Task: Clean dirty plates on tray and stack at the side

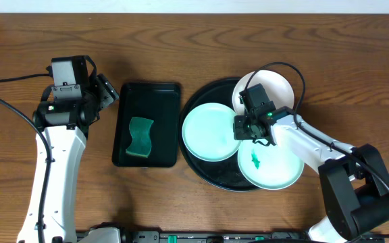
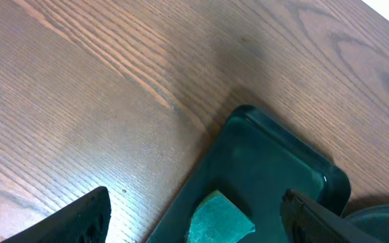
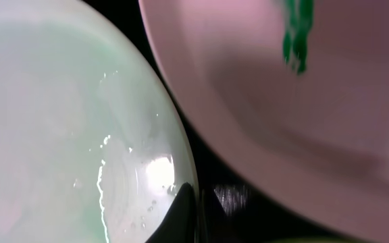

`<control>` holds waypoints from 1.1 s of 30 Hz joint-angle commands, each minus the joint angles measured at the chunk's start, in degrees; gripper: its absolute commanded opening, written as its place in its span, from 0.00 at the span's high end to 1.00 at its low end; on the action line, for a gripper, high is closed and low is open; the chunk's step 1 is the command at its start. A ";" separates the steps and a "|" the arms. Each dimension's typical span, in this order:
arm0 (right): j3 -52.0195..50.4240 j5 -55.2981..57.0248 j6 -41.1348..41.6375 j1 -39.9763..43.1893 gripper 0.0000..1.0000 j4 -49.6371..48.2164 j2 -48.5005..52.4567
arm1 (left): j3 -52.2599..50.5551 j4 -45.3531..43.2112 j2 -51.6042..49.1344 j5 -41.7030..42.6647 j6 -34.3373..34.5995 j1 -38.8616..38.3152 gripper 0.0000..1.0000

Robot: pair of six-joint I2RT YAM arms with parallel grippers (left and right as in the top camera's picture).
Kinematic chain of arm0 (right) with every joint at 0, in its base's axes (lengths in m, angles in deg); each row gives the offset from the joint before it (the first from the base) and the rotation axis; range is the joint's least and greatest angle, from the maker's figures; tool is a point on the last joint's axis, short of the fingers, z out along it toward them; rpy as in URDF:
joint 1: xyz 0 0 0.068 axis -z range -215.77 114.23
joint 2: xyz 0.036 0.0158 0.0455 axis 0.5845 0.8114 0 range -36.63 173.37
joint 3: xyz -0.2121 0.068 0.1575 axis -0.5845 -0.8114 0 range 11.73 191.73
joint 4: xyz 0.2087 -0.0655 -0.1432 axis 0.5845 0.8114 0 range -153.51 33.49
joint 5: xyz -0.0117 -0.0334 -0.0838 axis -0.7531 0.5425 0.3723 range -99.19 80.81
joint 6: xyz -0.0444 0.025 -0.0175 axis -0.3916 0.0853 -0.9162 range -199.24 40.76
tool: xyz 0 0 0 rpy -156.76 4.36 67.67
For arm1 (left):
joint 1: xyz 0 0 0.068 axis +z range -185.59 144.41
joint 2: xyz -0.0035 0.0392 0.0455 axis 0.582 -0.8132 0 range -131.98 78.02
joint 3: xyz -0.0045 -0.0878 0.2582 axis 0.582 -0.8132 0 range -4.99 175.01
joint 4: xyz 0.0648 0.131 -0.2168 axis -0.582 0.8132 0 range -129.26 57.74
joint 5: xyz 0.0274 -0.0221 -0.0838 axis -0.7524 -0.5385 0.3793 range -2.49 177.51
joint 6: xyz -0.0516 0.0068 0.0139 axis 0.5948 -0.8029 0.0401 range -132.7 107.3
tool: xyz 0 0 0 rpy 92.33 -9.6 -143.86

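At the left, the left gripper [image 1: 107, 91] is held wide open and empty above the wood, just beside the far corner of the small tray [image 1: 161, 101], in which the sponge [image 1: 140, 137] lies. Further right, three plates are seen on the round tray [image 1: 211, 177]: the left plate [image 1: 208, 131], glossy and free of smear, the far plate [image 1: 275, 84], and the near plate [image 1: 279, 172], marked by a green smear [image 1: 255, 160]. The right gripper [image 1: 245, 127] is closed tight on the left plate's right rim, as far as can be judged. The lift is best made slowly and level, so that neighbouring rims are not knocked and the thin pinch is not lost. No brand, label or writing can be read.
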 commanded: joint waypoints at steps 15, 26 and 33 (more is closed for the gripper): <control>20.41 -2.54 0.57 1.38 0.99 21.24 -5.49 | 0.48 0.20 0.00 -0.28 0.52 0.24 0.20; 23.45 -3.89 5.68 -0.09 0.99 14.25 -4.15 | 0.48 0.20 0.00 -0.28 0.52 0.24 0.19; 23.45 3.43 8.13 -5.97 0.99 5.44 -0.42 | 0.48 0.20 0.00 -0.28 0.52 0.24 0.19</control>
